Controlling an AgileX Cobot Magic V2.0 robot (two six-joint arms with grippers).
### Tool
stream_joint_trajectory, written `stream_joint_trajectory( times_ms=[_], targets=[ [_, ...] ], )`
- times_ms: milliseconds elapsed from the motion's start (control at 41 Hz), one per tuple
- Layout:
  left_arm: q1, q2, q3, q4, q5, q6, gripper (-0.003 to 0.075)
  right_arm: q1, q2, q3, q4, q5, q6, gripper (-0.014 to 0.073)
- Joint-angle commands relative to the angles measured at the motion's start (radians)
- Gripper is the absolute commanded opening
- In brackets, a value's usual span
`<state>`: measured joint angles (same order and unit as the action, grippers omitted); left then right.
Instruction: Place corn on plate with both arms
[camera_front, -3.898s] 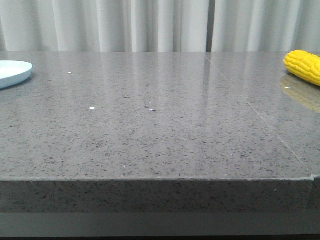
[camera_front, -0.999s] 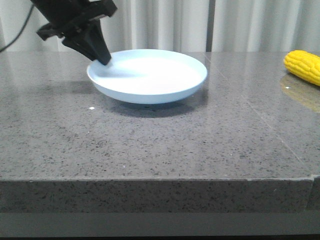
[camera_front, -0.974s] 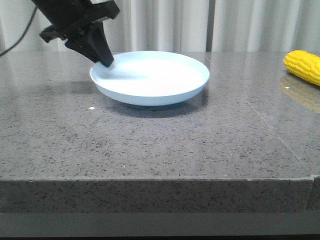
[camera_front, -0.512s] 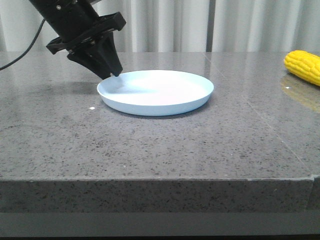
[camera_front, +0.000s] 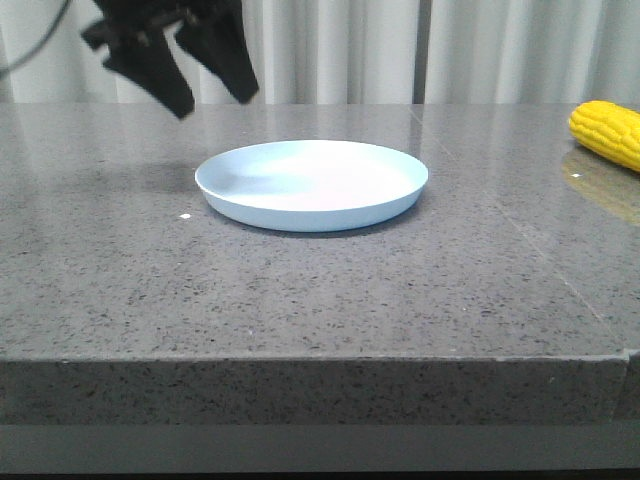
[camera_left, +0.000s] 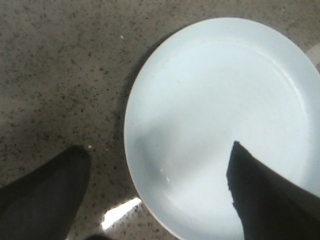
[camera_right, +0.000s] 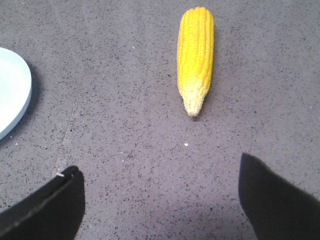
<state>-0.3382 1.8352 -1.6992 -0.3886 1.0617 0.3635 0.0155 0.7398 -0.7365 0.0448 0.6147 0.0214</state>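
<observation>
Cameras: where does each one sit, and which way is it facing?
Front view: low at the table edge, looking forward at the plate, corn and raised left gripper.
Left wrist view: above the plate, looking down between open jaws.
Right wrist view: looking down at the corn and plate rim, jaws open.
All share the plate.

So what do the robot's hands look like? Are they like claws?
A bit! The left gripper is all black, with two flat, pointed jaws shaped like wedges on a blocky black body. A thin dark cable trails away from it. The right gripper shows only two dark, tapering jaws. No markings or colours can be made out.
</observation>
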Motion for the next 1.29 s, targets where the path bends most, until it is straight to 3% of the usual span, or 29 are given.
stream_joint_trajectory(
  times_ms=[0, 122, 268, 901, 1267],
  targets=[
    [-0.068, -0.138, -0.036, 0.127, 0.013, -0.081, 0.0554, -0.005, 0.002, -0.028, -0.008, -0.076, -0.004, 0.0646],
    [-0.152, -0.236, 0.006, 0.309, 0.013, -0.188, 0.0554, -0.005, 0.002, -0.028, -0.008, -0.076, -0.004, 0.0646],
    [-0.227, -0.373, 0.109, 0.41, -0.016, -0.264, 0.0554, -0.005, 0.002, -0.028, -0.008, -0.076, -0.004, 0.0646],
    [-0.252, -0.933, 0.62, 0.407, -0.2, -0.295, 0.0554, -0.005, 0.002, -0.028, -0.008, -0.076, -0.004, 0.0646],
    [-0.252, -0.996, 0.668, 0.407, -0.207, -0.295, 0.0554, -0.005, 0.002, -0.028, -0.007, -0.079, -0.004, 0.0646]
  ],
)
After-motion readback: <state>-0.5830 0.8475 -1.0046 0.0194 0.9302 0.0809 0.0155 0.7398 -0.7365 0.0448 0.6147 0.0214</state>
